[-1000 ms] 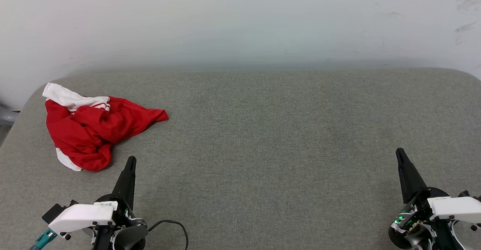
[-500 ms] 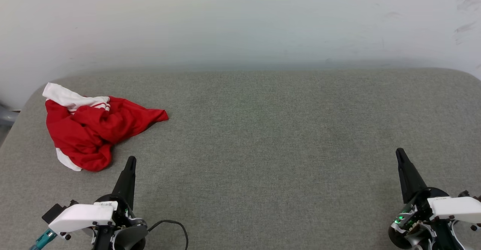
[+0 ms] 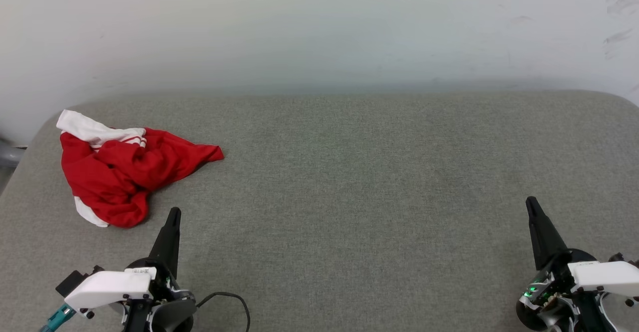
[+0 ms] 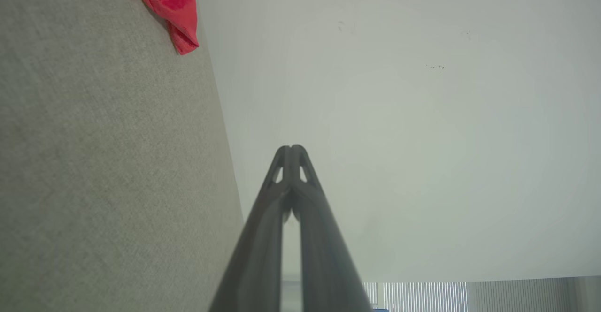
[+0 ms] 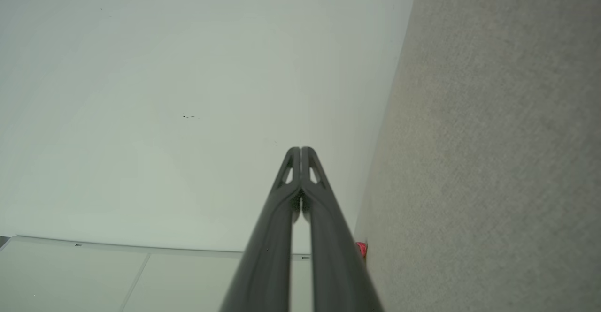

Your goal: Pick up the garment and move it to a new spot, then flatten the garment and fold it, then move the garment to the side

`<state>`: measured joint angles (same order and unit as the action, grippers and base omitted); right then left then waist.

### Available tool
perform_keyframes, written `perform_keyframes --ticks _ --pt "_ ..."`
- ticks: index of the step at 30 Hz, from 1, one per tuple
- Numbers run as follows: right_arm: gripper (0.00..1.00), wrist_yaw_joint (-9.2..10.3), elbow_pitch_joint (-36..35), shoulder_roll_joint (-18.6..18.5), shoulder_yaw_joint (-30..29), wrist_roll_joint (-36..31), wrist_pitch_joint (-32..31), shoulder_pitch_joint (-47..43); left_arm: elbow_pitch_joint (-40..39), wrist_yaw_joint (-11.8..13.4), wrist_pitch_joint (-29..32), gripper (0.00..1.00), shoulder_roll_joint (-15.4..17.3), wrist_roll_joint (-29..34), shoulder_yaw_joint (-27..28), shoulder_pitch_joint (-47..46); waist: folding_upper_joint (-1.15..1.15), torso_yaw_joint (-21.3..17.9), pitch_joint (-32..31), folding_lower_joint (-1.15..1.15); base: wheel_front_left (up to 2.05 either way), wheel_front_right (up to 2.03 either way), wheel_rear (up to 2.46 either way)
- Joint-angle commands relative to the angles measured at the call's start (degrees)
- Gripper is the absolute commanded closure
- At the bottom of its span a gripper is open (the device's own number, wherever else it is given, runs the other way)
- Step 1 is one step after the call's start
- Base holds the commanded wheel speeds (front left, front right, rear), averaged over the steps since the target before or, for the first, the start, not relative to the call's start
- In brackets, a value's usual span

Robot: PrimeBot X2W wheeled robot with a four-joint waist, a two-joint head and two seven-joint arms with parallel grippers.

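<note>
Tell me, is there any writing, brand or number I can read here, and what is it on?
Nothing here can be read.
The sticker on the white cover behind the left tool: dark marks, too small to read.
The shirt: no print or label showing.
The pad and wall: no writing, only faint scuffs on the wall.

A grey woven-fabric padded surface (image 3: 349, 182) with rounded far corners spreads across the head view and meets a plain white wall (image 3: 319, 27) behind it. The wall carries faint dark scuff marks (image 3: 619, 2) at its upper right, and a few tiny dark specks (image 4: 435, 67) show in the left wrist view. A strip of pale vertical slats (image 4: 422, 295) runs along that view's bottom edge, perhaps blinds. A grey rounded object (image 3: 7, 153), cut off by the frame, sits beyond the surface's left edge.
</note>
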<state>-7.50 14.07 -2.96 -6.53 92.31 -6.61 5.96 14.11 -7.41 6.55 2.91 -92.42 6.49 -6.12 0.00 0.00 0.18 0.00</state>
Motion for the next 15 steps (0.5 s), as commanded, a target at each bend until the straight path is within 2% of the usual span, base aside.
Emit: perform_keyframes --ticks 1,2,10,15 --pt "1.0 0.02 0.0 0.2 0.1 0.2 0.0 0.7 -0.1 -0.3 0.1 1.0 -0.1 0.0 0.1 -0.4 0.0 0.0 0.0 0.0 0.0 0.0 0.0" --pt "0.0 0.0 0.0 0.0 0.0 0.0 0.0 0.0 0.0 0.0 0.0 0.0 0.0 0.0 0.0 0.0 0.0 0.0 0.0 0.0 0.0 0.0 0.0" --pt "0.0 0.0 1.5 0.1 0.1 -0.9 1.3 -2.1 1.3 0.1 -1.3 0.0 -0.2 0.6 -0.7 1.7 0.0 0.0 0.0 0.0 0.0 0.0 0.0" --pt "0.0 0.0 0.7 0.1 -0.6 -4.4 2.7 -2.3 0.6 0.2 -2.8 0.0 -0.2 4.4 -0.3 1.6 0.0 0.0 0.0 0.0 0.0 0.0 0.0"
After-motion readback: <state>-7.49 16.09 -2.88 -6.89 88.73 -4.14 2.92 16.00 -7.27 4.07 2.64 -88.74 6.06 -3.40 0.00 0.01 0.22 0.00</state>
